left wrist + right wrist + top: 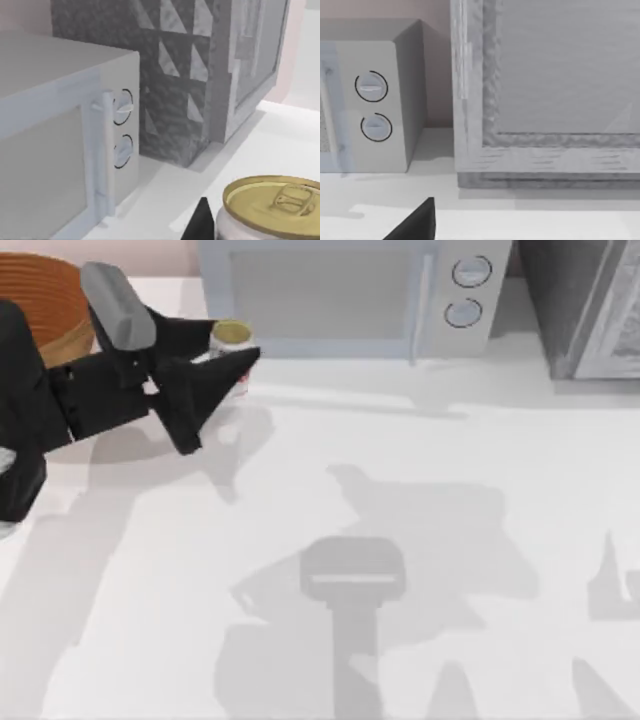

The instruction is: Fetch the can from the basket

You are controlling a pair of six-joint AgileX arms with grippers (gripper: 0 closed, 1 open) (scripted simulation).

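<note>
- The left tool [228, 365] reaches across the desk's [420, 540] far left area, its 2 dark fingers [205, 385] closed around the can [231, 337].
- The can, gold top up, is outside the basket [45, 300], which lies behind the tool at the far left corner.
- Just beyond the tool stands a microwave [345, 295] with 2 dials [470, 272]; farther right is a grey cabinet [590, 305].
- In the left wrist view, the can's [272, 207] gold lid sits beside a dark fingertip [200, 225].
- For the right tool, I cannot tell.

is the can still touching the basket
Apart. Top view shows the can at the left end effector, with bare table between it and the basket.
</note>
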